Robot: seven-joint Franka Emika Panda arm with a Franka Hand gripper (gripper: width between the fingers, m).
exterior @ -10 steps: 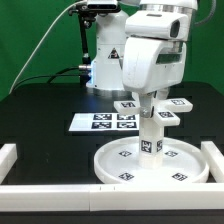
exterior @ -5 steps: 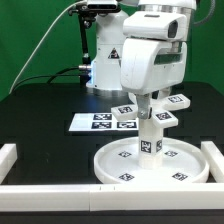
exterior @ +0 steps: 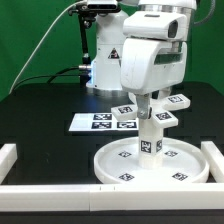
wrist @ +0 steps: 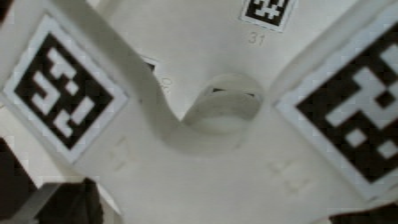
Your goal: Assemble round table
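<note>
The large rimmed round disc [exterior: 108, 166] lies on the black table near the front rail. The short thick post [exterior: 150, 140] stands upright at the disc's centre. The armed foot piece [exterior: 126, 112] sits on top of the post, its tagged arms spreading out. My gripper [exterior: 148, 100] hangs straight above the post at the foot piece's hub. In the wrist view the foot piece [wrist: 214, 110] fills the picture, its hub in the middle between two tagged arms. Dark fingertips [wrist: 57, 200] stand wide apart at its sides, open, holding nothing.
The marker board [exterior: 95, 121] lies flat behind the disc towards the exterior view's left. White rails [exterior: 60, 190] edge the black surface in front and at both sides. The robot's base [exterior: 105, 60] stands behind.
The jaws have opened off the foot piece. Its arm on the exterior view's left has settled slightly lower. The arm has stayed in place over the post.
</note>
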